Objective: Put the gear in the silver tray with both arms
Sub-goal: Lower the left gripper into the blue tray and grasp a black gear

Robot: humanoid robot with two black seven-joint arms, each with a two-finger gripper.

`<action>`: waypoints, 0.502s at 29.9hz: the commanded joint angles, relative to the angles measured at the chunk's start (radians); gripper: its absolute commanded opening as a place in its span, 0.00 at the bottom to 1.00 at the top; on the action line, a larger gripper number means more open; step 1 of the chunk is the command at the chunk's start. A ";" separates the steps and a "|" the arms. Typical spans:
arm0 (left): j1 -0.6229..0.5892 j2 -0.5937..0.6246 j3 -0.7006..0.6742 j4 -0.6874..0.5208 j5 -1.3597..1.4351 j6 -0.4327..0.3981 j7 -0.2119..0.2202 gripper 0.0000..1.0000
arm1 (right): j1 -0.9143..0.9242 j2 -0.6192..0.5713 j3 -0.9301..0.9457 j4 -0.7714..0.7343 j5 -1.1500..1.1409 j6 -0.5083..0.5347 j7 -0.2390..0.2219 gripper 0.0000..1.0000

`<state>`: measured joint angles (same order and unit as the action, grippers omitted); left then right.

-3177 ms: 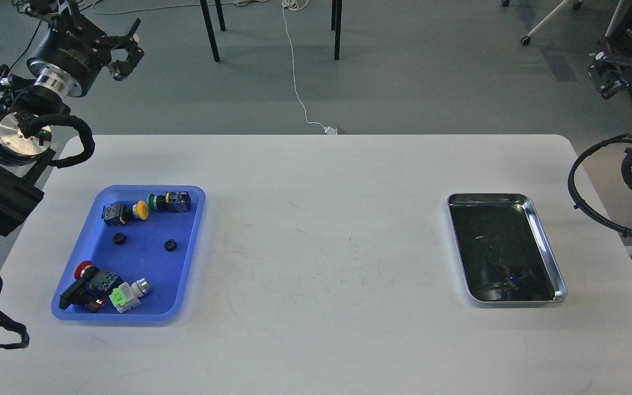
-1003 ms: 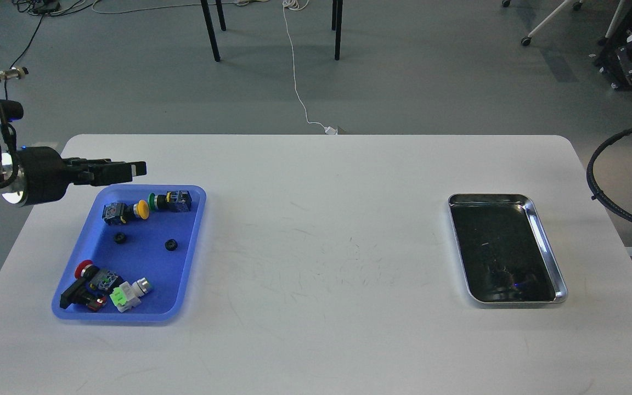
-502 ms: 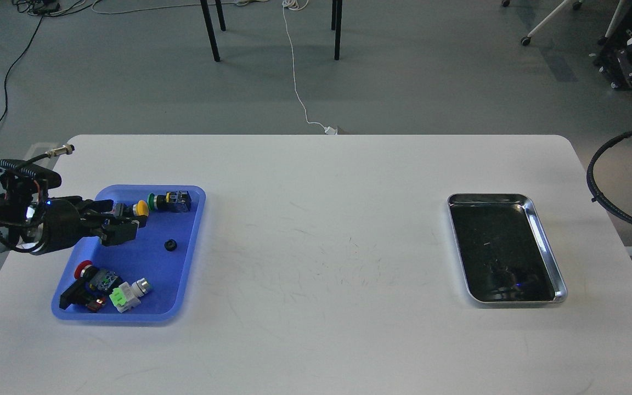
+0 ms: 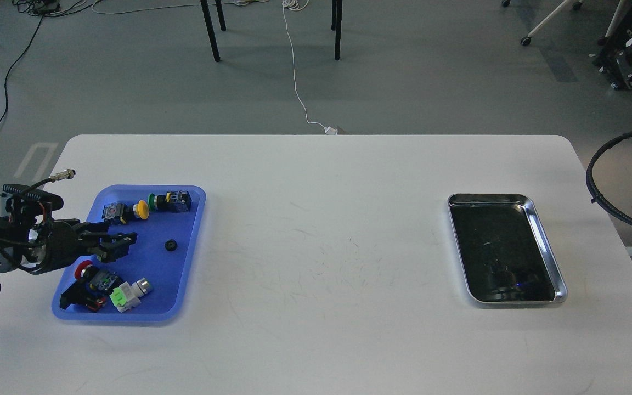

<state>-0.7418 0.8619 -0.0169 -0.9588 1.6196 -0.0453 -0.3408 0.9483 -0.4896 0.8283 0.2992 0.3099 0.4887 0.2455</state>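
The silver tray (image 4: 547, 241) lies empty on the right side of the white table. A small black gear (image 4: 170, 245) lies in the blue tray (image 4: 190, 241) on the left. My left gripper (image 4: 120, 244) reaches in from the left, low over the blue tray, with its two fingers spread. It sits where a second black gear lay; that gear is hidden by the fingers. Of my right arm only a black cable hose (image 4: 596, 186) shows at the right edge, and its gripper is out of view.
The blue tray also holds push-button switches: yellow (image 4: 141, 209) and green (image 4: 153, 201) at the back, red (image 4: 82, 270) and a light-green part (image 4: 119, 297) at the front. Chair legs (image 4: 210, 30) and a white cable (image 4: 295, 77) are on the floor beyond the table.
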 commanded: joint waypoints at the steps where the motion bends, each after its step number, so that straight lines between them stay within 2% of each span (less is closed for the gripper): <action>1: 0.010 -0.014 0.000 0.014 -0.001 0.012 -0.004 0.66 | 0.000 0.000 0.000 0.001 0.000 0.000 0.000 1.00; 6: 0.015 -0.024 0.000 0.032 -0.001 0.012 -0.004 0.66 | 0.001 0.000 -0.001 0.001 0.000 0.000 0.000 1.00; 15: 0.030 -0.033 0.000 0.057 -0.001 0.010 -0.006 0.46 | 0.000 -0.001 -0.001 0.000 0.000 0.000 0.000 1.00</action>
<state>-0.7139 0.8352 -0.0169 -0.9120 1.6183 -0.0339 -0.3467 0.9483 -0.4894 0.8268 0.2997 0.3099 0.4887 0.2455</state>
